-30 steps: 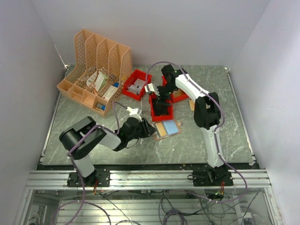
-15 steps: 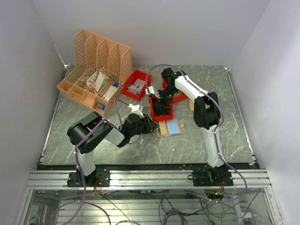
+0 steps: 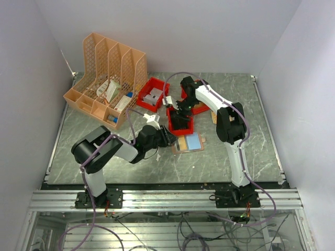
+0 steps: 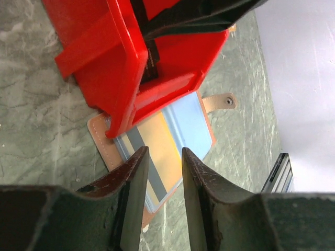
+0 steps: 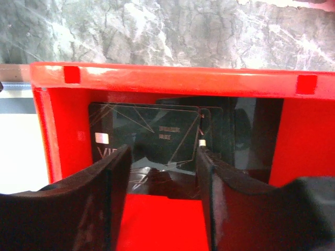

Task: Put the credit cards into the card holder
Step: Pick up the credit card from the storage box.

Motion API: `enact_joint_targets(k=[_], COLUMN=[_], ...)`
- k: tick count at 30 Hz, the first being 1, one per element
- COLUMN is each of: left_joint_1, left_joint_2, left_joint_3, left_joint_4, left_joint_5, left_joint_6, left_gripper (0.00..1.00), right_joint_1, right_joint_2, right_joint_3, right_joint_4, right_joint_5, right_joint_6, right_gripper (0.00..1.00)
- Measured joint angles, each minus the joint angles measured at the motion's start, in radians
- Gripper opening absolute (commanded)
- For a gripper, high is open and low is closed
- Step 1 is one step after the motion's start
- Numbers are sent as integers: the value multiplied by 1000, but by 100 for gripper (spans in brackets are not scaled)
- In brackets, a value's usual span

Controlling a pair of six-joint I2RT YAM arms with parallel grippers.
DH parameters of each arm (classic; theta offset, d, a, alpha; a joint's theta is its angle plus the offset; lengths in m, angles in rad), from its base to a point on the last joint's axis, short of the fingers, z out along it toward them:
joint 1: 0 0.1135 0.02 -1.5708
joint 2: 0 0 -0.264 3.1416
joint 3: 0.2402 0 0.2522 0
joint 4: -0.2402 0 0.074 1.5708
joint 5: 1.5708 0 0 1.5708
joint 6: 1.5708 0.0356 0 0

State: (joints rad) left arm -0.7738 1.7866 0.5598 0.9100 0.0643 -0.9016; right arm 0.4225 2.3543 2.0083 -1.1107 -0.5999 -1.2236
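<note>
- far left, at the back of the table (image 3: 241,157): orange lattice rack (image 3: 107,68), upright, small packets in its low front trays.
- just right of the rack: first red bin (image 3: 149,86), something grey and white inside.
- left of centre: left gripper (image 3: 166,137), low over the table, aimed at the card holder's left edge.
- from the left wrist: left gripper (image 4: 163,154) with jaws partly spread, a clear gap between them, the holder's near part showing through the gap; touching it or not, cannot tell.
- centre, flat on the table: card holder (image 3: 189,142), lying open, salmon-pink border (image 4: 100,144), orange card (image 4: 162,141) with a grey stripe and blue card (image 4: 186,117) side by side on its inner face, strap (image 4: 220,101) with a round snap sticking out to one side.
- just behind the holder: middle red bin (image 3: 172,125), its near corner (image 4: 172,89) overlapping the holder's far edge in the left wrist view; resting on it or only in front, cannot tell.
- inside that bin: right gripper (image 3: 180,111), reaching down from behind.
- from the right wrist: right gripper (image 5: 163,150) with jaws spread apart, black card (image 5: 152,130) leaning on the bin's far wall (image 5: 172,78) just ahead of the tips, a second dark card behind it to the right; no grip visible.
- right of the middle bin: third red bin (image 3: 201,109), partly hidden by the right arm.
</note>
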Motion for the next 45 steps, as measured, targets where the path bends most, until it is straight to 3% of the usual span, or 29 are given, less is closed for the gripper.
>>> enact_joint_targets(k=[12, 45], left_joint_1=[7, 32], left_joint_2=[64, 76], left_joint_3=[70, 97], left_joint_4=[-9, -18], left_joint_5=[28, 79], left_joint_6=[0, 12], left_gripper=[41, 40], right_joint_1=[-5, -16], right_joint_2=[0, -108], right_joint_3=[0, -45], right_joint_4=[-24, -95], right_joint_5=[-32, -142], right_joint_6=[8, 39], right_gripper=[34, 21])
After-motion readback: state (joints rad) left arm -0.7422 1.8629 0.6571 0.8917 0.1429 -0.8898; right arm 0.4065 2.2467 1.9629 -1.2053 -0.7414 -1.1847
